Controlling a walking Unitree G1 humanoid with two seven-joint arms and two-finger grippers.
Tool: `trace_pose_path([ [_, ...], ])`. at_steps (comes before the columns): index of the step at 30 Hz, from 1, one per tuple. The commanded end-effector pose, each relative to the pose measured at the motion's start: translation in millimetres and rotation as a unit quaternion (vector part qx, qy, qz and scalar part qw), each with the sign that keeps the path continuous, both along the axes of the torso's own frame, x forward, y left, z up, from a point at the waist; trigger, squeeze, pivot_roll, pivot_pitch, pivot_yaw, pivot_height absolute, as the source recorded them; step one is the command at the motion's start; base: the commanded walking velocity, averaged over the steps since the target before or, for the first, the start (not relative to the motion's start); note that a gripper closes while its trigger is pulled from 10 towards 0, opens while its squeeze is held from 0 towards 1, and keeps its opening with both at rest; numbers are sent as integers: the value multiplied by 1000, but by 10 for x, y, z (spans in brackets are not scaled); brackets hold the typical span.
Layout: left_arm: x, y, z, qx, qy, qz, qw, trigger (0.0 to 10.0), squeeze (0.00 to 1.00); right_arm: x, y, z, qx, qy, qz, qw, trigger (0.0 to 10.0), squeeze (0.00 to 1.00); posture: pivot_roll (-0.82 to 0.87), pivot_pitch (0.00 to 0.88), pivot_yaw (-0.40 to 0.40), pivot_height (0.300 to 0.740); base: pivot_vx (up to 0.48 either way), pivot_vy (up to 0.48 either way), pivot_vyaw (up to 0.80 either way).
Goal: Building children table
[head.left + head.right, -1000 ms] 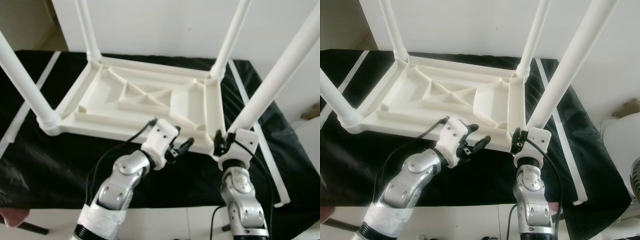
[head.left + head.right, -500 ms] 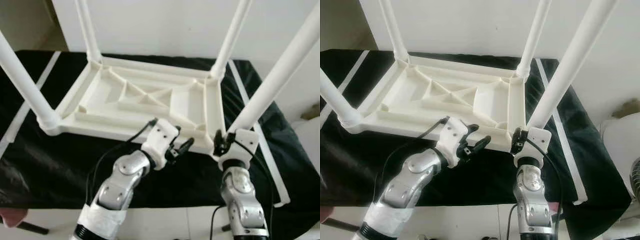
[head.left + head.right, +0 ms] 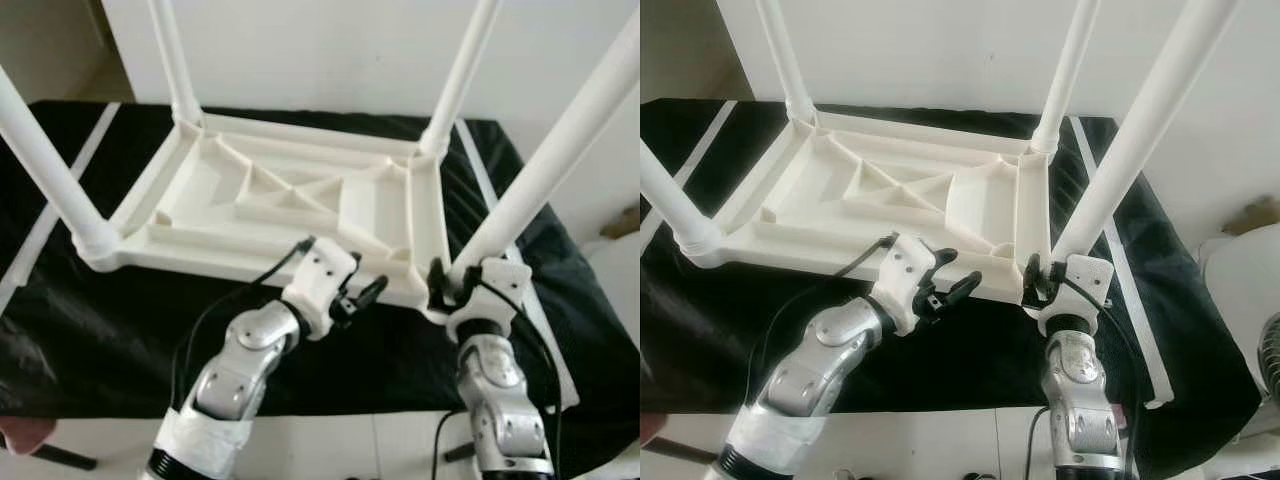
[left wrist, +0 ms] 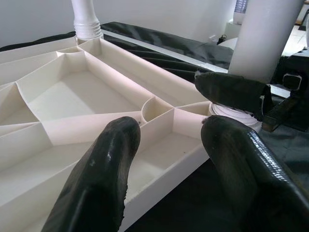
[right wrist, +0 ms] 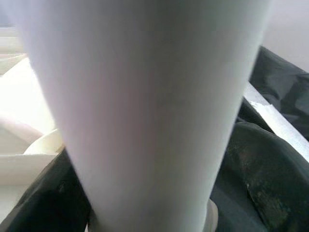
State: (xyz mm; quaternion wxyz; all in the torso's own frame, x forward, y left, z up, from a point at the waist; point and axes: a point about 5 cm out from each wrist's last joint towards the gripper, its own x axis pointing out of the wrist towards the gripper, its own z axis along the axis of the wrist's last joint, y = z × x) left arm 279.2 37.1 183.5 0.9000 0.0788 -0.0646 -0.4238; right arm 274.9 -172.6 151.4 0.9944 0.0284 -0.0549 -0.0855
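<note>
A white plastic children's table (image 3: 290, 200) lies upside down on a black-covered surface (image 3: 120, 320), its four legs pointing up. My right gripper (image 3: 445, 285) is shut on the base of the near-right leg (image 3: 540, 180), just above its corner socket. In the right wrist view that leg (image 5: 145, 106) sits between the dark fingers (image 5: 260, 183). My left gripper (image 3: 360, 290) is open at the table's near edge, left of that corner. Its fingers (image 4: 101, 174) hover over the ribbed underside (image 4: 72, 96) and hold nothing.
The near-left leg (image 3: 50, 170) and the two far legs (image 3: 175, 60) (image 3: 460, 75) stand tall around the frame. White tape stripes (image 3: 520, 290) cross the black cloth. A white wall (image 3: 320, 50) is close behind. Light floor (image 3: 330, 445) shows at the front edge.
My right forearm has swung a little to the right and the wrist has turned, with the gripper still on the leg's base. The left arm has not moved.
</note>
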Motion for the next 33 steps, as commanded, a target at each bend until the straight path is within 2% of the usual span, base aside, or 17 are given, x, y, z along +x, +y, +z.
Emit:
trace_pose_path([
  [1,-18,-1,-17,-3,6,1,1000,10000,0,-33,-48,-7,-2,0,4,1000,10000,776,-98,148,-35,740,0,0,0],
  [2,-5,20,-13,-14,13,2,1000,3255,0,-32,-74,-14,-6,2,5,1000,10000,0,-98,148,-35,740,0,0,0],
  [4,2,31,-7,-19,15,4,1000,3255,0,-30,-80,-15,-6,3,5,1000,10000,0,-99,148,-35,740,0,0,0],
  [5,11,48,14,-30,17,5,999,0,0,-27,-82,-14,-6,3,5,1000,10000,0,-99,147,-35,740,0,0,0],
  [21,16,51,-3,-17,17,-2,1000,0,0,-7,-76,-7,-5,0,19,1000,10000,0,-99,142,-34,740,0,0,0],
  [22,22,53,-8,-22,24,-2,999,10000,1000,-7,-78,-7,-5,0,19,1000,10000,0,-100,142,-33,740,0,0,0],
  [29,28,53,-7,-26,28,-3,999,10000,1000,-9,-82,-7,-6,0,19,1000,10000,0,-101,141,-32,740,0,0,0],
  [33,29,48,-19,-11,21,4,1000,10000,996,-15,-83,-8,-6,-1,20,1000,10000,0,-102,141,-33,740,0,0,0],
])
